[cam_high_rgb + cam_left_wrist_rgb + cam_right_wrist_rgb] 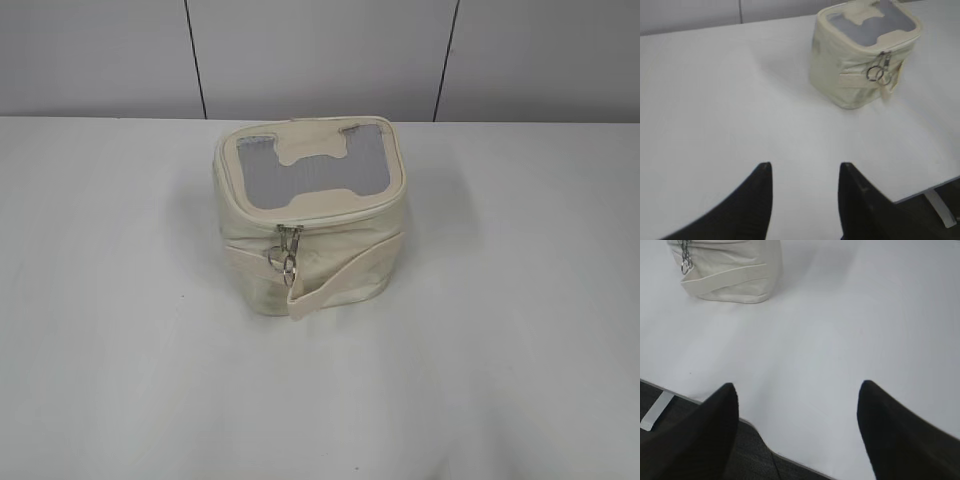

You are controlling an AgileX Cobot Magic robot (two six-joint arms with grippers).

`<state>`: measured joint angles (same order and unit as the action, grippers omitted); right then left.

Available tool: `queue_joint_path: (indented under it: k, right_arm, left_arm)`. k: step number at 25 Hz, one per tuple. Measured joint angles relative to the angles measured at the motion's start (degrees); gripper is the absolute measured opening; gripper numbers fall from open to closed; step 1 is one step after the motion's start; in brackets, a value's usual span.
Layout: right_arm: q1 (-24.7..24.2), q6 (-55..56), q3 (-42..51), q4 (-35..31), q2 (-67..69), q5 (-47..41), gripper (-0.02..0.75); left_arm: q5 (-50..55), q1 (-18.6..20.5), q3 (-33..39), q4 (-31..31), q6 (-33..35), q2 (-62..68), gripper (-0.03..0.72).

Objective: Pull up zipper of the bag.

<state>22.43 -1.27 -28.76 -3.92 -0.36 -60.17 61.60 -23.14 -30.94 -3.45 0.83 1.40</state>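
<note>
Exterior view: bag (308,215) upright on table (110,330), zipper (289,243) pulls hanging at front. Left gripper (805,172) and right gripper (797,392) both spread, empty, well apart from it.

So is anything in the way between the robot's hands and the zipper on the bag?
No, nothing visible. Only bare white table lies between the left gripper and the bag, and between the right gripper and the bag. The zipper pull hangs on the bag's near side, uncovered.
</note>
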Motion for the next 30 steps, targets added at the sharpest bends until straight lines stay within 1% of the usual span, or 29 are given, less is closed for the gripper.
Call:
queue_joint_path:
  k: [4,15,17,18,22,23,24,26,30]
  right_arm:
    - [0.00,0.10,0.14,0.06,0.00,0.00,0.582]
    - [-0.56,0.12,0.19,0.23,0.00,0.00,0.585]
    - [-2.80,0.12,0.19,-0.01,0.00,0.00,0.585]
    - [-5.00,0.17,0.19,-0.15,0.00,0.00,0.585]
    - [-15.99,0.17,0.19,-0.21,0.00,0.06,0.582]
    - [-18.27,0.17,0.19,-0.26,0.00,0.06,0.579]
    - [-19.74,0.17,0.19,-0.26,0.00,0.12,0.577]
    - [-21.00,0.23,0.19,-0.26,0.00,0.16,0.575]
    - [-21.21,0.29,0.19,-0.27,0.00,0.16,0.572]
  left_arm:
    - [-0.96,0.00,0.07,-0.92,0.76,0.00,0.340]
    - [-1.21,0.24,0.07,-0.92,1.11,0.00,0.336]
    - [-1.21,2.01,0.07,-0.94,1.11,0.00,0.329]
    - [-1.27,3.99,0.07,-0.98,1.11,0.00,0.323]
    - [-1.42,15.18,0.07,-1.00,1.11,-1.45,0.316]
    - [-1.42,17.67,0.07,-1.00,1.11,-1.73,0.316]
    - [-1.42,19.08,0.07,-1.00,1.11,-1.73,0.316]
    - [-1.42,20.27,0.07,-1.00,1.11,-1.73,0.313]
    - [-1.42,20.02,0.07,-1.00,1.11,-1.73,0.293]
